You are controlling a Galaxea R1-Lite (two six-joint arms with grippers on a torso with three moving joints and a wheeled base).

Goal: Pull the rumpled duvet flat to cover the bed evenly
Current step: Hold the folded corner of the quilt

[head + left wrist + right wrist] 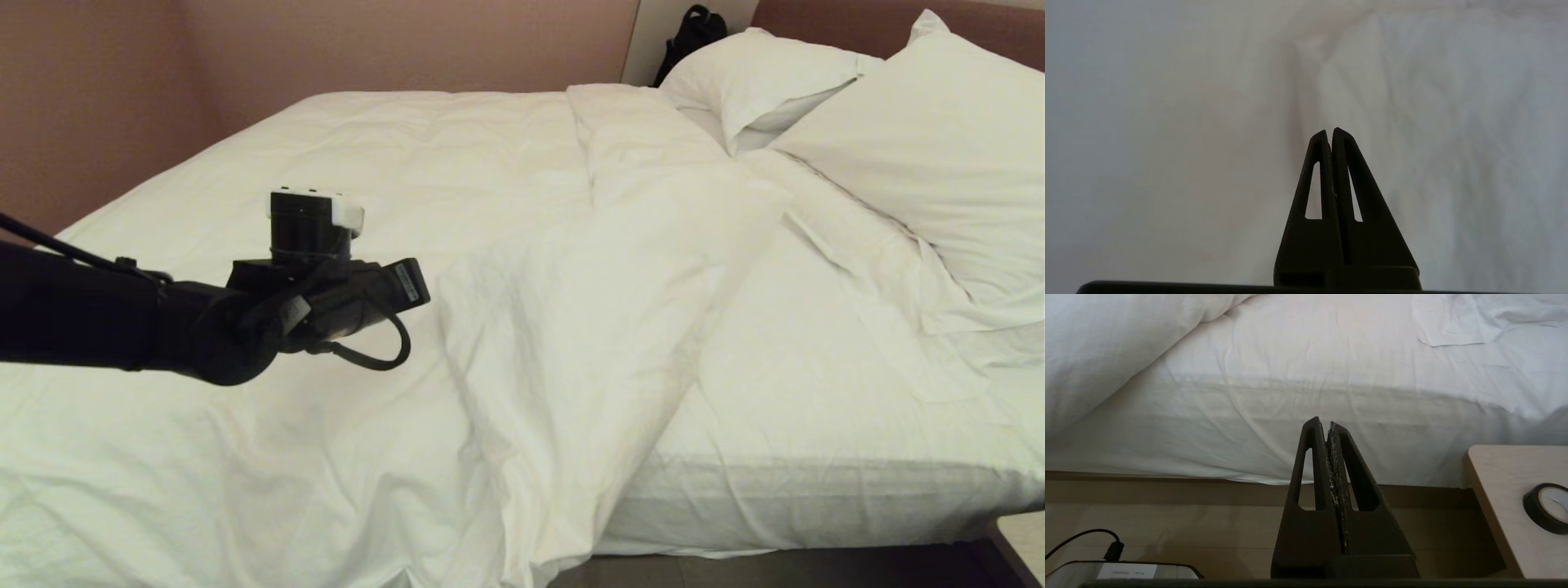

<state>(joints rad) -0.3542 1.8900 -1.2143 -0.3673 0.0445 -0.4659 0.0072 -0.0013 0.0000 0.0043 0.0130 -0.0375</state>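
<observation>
The duvet (pixel 343 269) lies on the bed (pixel 816 490), covering its foot end and middle. Its folded-back edge runs slantwise from the far side near the pillows (pixel 922 139) down to the near edge, where it spills over the side. The head end shows bare sheet (pixel 808 359).

My left claw (pixel 1332 131) hangs over the duvet's rumpled cloth, fingers pressed together on nothing. My right claw (pixel 1326 424) sits low beside the bed's near edge, fingers together and empty, next to a small table (pixel 1498 498) carrying a tape roll (pixel 1548 507).
</observation>
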